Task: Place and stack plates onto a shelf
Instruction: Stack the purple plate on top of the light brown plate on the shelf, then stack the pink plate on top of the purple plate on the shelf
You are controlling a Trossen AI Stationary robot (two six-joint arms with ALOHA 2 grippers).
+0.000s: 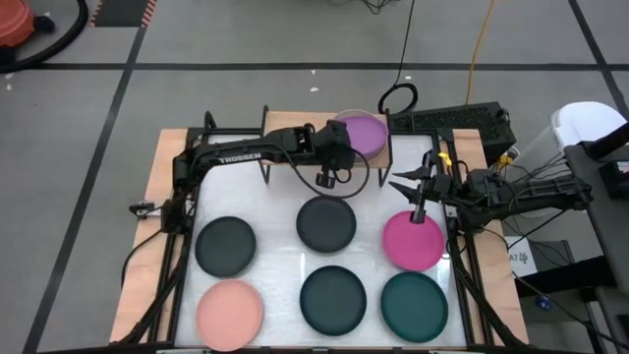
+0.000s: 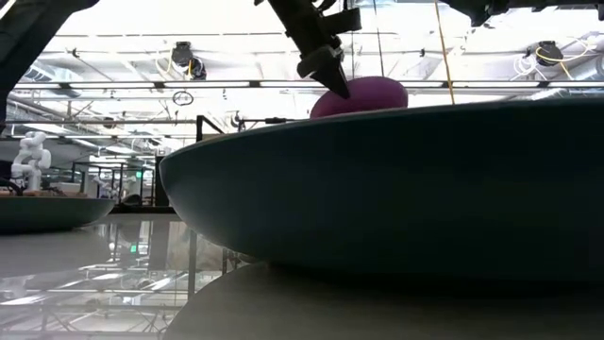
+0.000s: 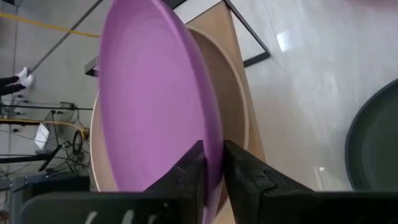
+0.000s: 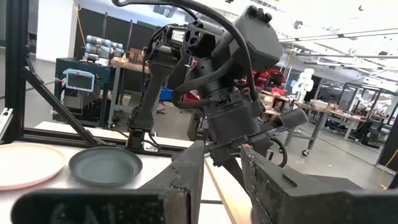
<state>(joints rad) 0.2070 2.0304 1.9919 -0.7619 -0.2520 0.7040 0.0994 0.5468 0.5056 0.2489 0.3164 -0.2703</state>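
The purple plate (image 1: 366, 133) lies tilted on a beige plate (image 3: 239, 93) on the wooden shelf (image 1: 295, 122) at the table's far edge. My left gripper (image 1: 339, 149) is at the purple plate's near rim, shut on it. In the low view the purple plate (image 2: 366, 94) shows behind a big dark plate, with the left gripper (image 2: 327, 68) above it. My right gripper (image 1: 418, 205) hovers open over the far rim of the magenta plate (image 1: 413, 244), with nothing between its fingers (image 4: 193, 171). My left gripper pinches the purple plate's rim (image 3: 216, 140) between its two fingers (image 3: 189, 177), one on the upper face and one underneath. The plate is tilted, its gripped edge raised off the beige plate below and its far edge toward the shelf.
On the white table lie two dark grey plates (image 1: 225, 244) (image 1: 326, 223), a light pink plate (image 1: 229, 313), a dark teal plate (image 1: 333, 298) and a teal plate (image 1: 414, 305). The shelf's black legs (image 1: 263, 162) stand near the far plates.
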